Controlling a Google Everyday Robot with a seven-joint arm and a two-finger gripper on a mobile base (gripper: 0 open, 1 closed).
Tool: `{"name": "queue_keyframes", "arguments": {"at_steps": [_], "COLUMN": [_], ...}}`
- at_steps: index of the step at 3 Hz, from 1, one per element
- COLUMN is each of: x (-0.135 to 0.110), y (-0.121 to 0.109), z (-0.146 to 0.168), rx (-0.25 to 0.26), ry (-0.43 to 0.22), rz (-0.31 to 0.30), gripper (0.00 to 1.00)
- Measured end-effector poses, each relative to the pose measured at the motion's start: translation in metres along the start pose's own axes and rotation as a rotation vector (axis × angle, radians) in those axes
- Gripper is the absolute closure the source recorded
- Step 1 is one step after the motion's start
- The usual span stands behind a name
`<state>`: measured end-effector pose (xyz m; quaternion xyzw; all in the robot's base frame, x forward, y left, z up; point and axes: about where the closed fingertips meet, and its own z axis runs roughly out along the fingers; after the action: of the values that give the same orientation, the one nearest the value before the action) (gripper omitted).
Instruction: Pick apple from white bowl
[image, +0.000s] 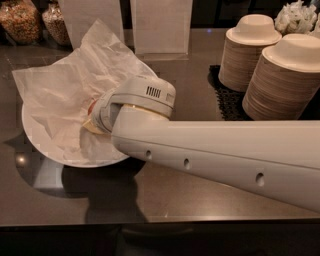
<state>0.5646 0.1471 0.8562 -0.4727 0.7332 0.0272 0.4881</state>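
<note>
The white bowl (39, 141) sits on the dark counter at the left, lined with a crinkled white paper sheet (65, 87). Only a thin red sliver of the apple (91, 106) shows at the bowl's middle; the rest is hidden behind my wrist. My gripper (94, 122) is down inside the bowl right at the apple, mostly covered by the white wrist housing (142, 97). My white arm (225, 155) reaches in from the lower right.
Two tall stacks of beige paper bowls (250, 55) (290, 82) stand at the back right on a black mat (225, 100). Two snack jars (20, 20) and two white sign holders (162, 25) stand along the back. The counter's front edge (150, 220) is close.
</note>
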Motion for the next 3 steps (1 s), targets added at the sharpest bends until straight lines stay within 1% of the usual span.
{"name": "queue_keyframes", "arguments": {"at_steps": [2, 3], "x": [0.0000, -0.0048], "y": [0.0000, -0.0082], "z": [0.0000, -0.0081], "rx": [0.000, -0.011], "ry": [0.000, -0.047], "rz": [0.000, 0.009], "gripper": [0.89, 1.00]}}
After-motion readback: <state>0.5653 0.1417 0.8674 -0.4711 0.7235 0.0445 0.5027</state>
